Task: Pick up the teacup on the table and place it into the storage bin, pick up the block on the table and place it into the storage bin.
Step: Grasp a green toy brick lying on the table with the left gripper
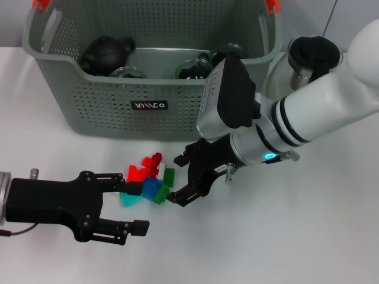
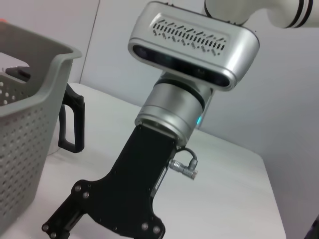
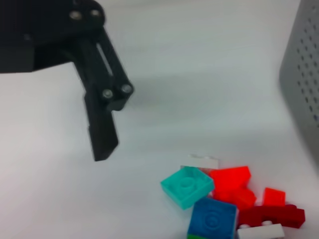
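My right gripper (image 1: 179, 180) hangs spread over the loose heap of blocks (image 1: 148, 180) on the table (image 1: 284, 236) before the storage bin (image 1: 148, 89), my left gripper (image 1: 135, 206) open beside it; they look light, hard and slick, so I'd pinch one block's flat sides.

The storage bin (image 1: 106, 100) stands at the far side of the table (image 1: 308, 236), holding a teapot (image 1: 105, 53). Near it lies the block (image 1: 153, 177) pile, between the left gripper (image 1: 137, 205) and right gripper (image 1: 181, 179).
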{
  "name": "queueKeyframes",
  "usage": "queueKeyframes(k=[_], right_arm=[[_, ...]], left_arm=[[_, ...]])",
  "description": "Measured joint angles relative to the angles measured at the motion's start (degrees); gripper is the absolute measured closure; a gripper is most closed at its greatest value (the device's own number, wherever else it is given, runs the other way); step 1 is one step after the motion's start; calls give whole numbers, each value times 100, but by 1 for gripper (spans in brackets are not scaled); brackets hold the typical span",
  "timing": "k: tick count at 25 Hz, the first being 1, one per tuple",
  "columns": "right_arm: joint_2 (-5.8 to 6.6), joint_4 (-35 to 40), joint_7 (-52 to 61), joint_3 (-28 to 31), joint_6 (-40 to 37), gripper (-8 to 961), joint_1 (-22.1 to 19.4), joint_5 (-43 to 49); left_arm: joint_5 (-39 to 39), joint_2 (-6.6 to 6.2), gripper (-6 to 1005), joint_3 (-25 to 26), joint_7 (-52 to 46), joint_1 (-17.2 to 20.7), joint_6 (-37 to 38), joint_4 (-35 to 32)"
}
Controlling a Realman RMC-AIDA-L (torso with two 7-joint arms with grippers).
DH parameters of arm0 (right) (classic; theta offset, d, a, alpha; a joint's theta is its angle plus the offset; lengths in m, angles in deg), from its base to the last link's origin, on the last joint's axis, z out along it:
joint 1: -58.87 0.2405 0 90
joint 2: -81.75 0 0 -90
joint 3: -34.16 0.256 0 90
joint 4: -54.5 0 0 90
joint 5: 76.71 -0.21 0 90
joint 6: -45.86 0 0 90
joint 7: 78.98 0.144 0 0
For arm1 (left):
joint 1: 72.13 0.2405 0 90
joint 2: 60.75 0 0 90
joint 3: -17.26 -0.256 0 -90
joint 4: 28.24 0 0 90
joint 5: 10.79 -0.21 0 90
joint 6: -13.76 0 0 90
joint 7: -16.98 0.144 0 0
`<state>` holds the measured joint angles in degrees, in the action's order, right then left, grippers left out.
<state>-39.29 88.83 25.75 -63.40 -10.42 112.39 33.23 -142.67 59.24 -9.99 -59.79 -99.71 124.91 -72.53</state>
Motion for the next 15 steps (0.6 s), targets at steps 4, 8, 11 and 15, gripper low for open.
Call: queueKeyframes(k=[4, 8, 11, 15], right_arm=[[-13, -154, -17, -257, 307, 71, -1, -299], [-35, -212, -18, -577, 559, 72, -5, -571], [-46, -254, -15, -738, 694, 72, -7, -734], [-54, -303, -15, -806, 775, 72, -12, -914]], left_arm=[[-3, -2, 172, 0, -56, 2, -12, 0], [-13, -6, 172, 0, -85, 5, -16, 0], [-20, -12, 172, 0, -86, 11, -16, 0], [-22, -12, 172, -7, -89, 15, -23, 0]])
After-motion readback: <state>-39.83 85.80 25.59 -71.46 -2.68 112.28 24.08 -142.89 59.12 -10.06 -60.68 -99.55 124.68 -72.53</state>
